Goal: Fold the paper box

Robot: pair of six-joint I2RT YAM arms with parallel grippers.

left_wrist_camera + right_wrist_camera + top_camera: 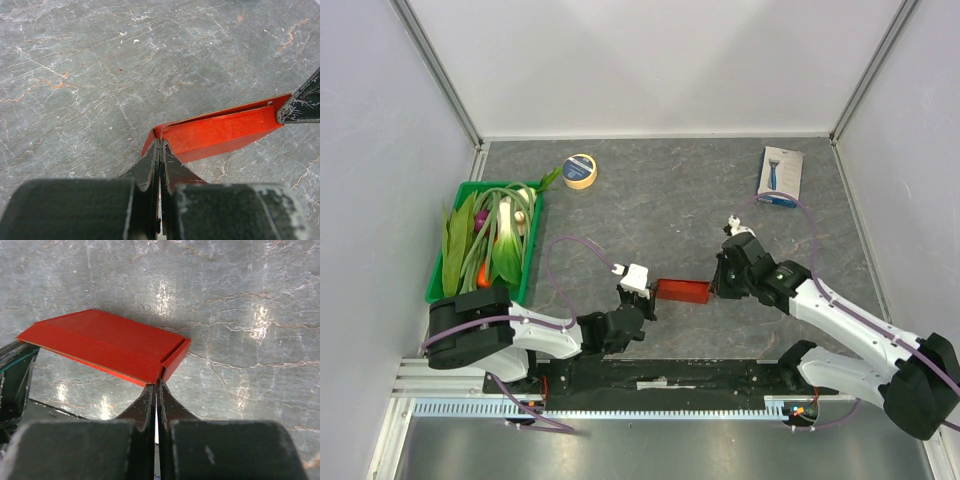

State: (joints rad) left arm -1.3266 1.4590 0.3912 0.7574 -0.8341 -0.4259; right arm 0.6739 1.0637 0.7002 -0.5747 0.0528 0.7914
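Note:
The red paper box point(682, 291) is held between both grippers just above the grey table, near the front middle. My left gripper point(651, 291) is shut on its left end; in the left wrist view the gripper point(160, 142) pinches the box's point(220, 132) corner flap. My right gripper point(717, 285) is shut on its right end; in the right wrist view the gripper point(158, 384) pinches the box's point(107, 345) corner beside a folded-up end flap. The box looks partly folded, flat and long.
A green basket point(436, 275) of leafy vegetables stands at the left. A roll of yellow tape point(580, 171) lies at the back. A white-and-blue retail box point(780, 175) lies at the back right. Walls enclose the table on three sides.

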